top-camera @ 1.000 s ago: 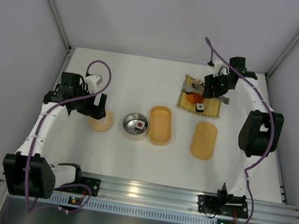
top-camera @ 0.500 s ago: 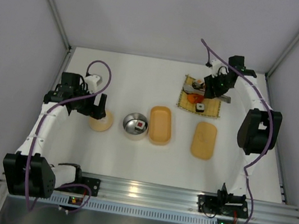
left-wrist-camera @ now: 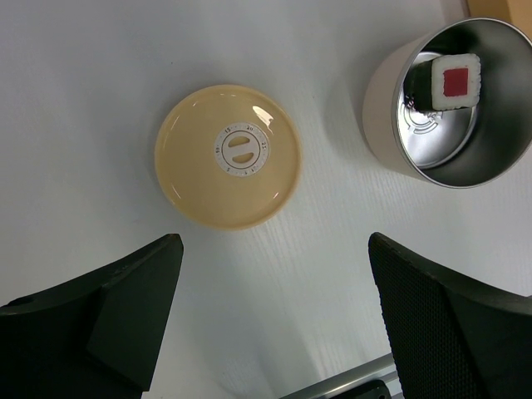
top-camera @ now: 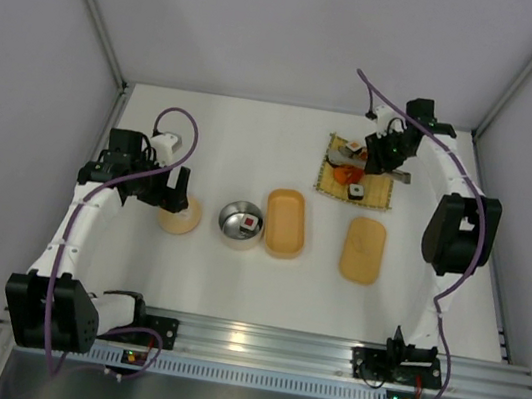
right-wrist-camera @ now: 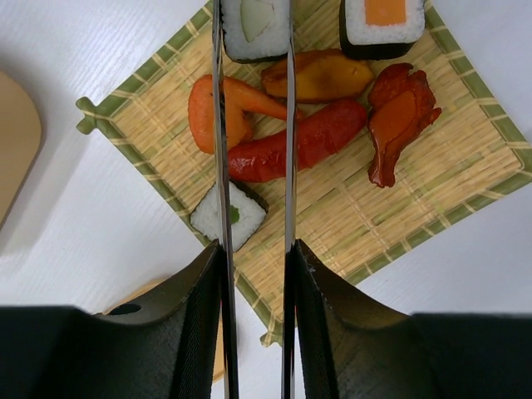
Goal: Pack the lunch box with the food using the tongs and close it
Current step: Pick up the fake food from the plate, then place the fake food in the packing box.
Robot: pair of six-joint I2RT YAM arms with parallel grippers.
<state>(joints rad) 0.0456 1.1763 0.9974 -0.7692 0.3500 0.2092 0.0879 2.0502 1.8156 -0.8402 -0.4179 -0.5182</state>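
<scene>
Finds the lunch box (top-camera: 285, 225) open at the middle of the table (top-camera: 234, 144), long axis running near to far. Places its lid (top-camera: 362, 249) flat on the table to the right, well apart from the box. Counts 7 pieces of the food (right-wrist-camera: 299, 141) on a bamboo mat (right-wrist-camera: 432, 166) far and right of the box: 4 red or orange ones, among them a curved orange shrimp (right-wrist-camera: 224, 112), lying close together, and 3 of sushi. Grips the tongs (right-wrist-camera: 288, 166) in the right gripper (right-wrist-camera: 253, 249) above the mat, fingers (right-wrist-camera: 199, 291) pressed on the outer faces of the 2 slim arms, narrowing them to a parallel gap. Straddles a pale-centred roll (right-wrist-camera: 253, 23) with the tong tips, 1 arm at each side; cannot tell whether metal touches rice. Shows an orange-centred roll (right-wrist-camera: 384, 21) just beside that one, and a green-flecked roll (right-wrist-camera: 237, 218) at the mat's edge, crossed from above by 1 tong arm. Finds a red-centred roll (left-wrist-camera: 453, 79) leaning on the inner wall of a metal bowl (left-wrist-camera: 378, 116) just left of the box. Puts a round tan dish (left-wrist-camera: 227, 156) with a white centre disc left of the bowl, apart from it. Hangs the left gripper (left-wrist-camera: 273, 249) above the table close by the dish, jaws spread wide, holding nothing.
</scene>
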